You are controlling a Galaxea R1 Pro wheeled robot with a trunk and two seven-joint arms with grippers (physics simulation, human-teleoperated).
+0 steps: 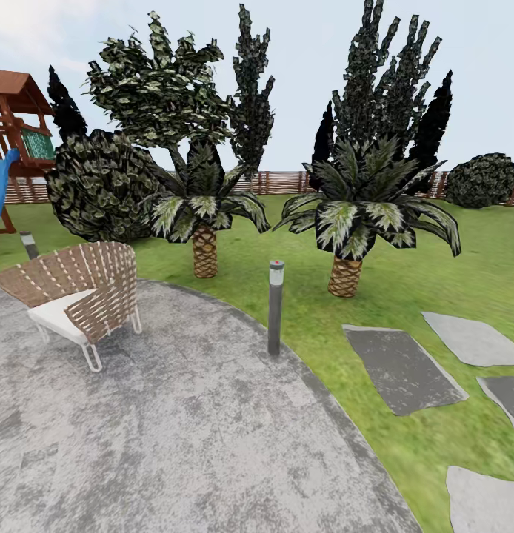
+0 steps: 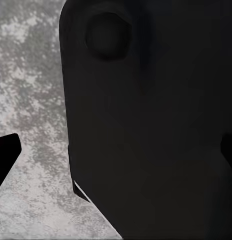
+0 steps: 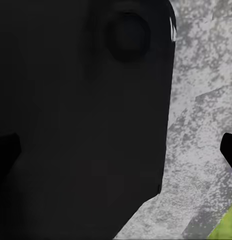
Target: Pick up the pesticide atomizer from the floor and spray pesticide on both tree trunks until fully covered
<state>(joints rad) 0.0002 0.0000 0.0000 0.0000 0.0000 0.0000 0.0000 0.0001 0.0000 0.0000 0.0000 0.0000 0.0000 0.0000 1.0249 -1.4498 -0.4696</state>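
Observation:
I look out over the garden lawn from a round grey paved patch. The pesticide atomizer is out of view, but the two trees and their trunks are in view. My left gripper is open: its dark fingertips sit at opposite edges of the left wrist view, with nothing held. Behind them are a dark part of the robot and grey paving. My right gripper is open too, its fingertips wide apart over a dark robot part and paving.
A woven chair stands on the patch at the left, and a short grey lamp post at its rim. Two short palms grow on the lawn ahead. Stepping stones lie at the right. A slat fence closes the back.

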